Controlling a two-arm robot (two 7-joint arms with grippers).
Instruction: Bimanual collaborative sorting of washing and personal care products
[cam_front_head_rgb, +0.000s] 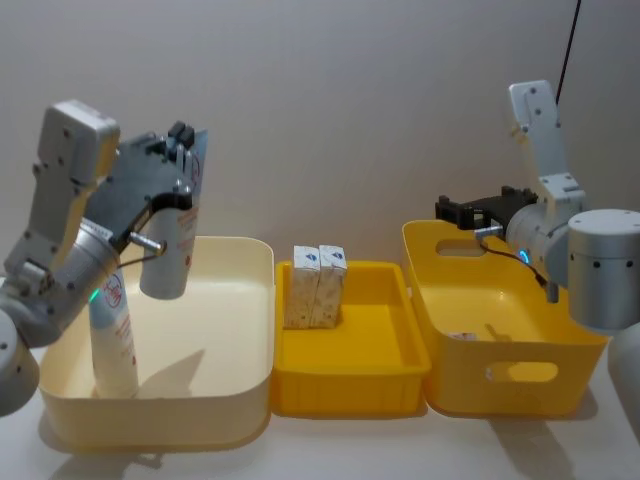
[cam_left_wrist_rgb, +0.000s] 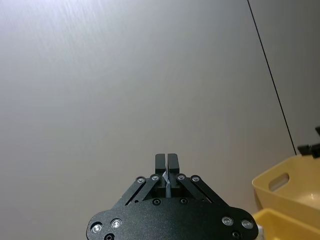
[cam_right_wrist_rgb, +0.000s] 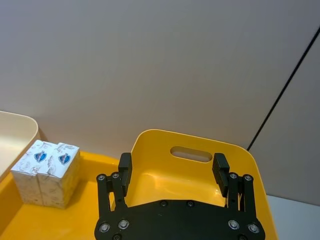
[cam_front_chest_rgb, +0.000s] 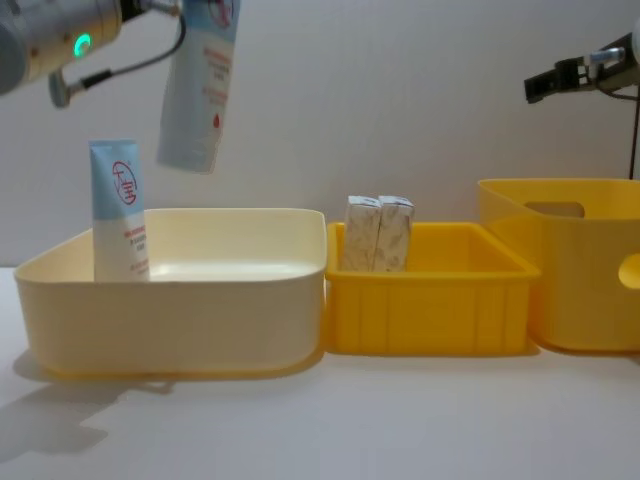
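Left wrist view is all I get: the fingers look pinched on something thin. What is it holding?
Observer: The left gripper is shut on the flat end of a blue-and-white tube, which hangs above the cream bin.
Operator: Anything inside that bin?
Observer: A second tube stands upright at its left side.
Operator: And the right arm?
Observer: The right gripper is open, raised above the tall yellow bin.
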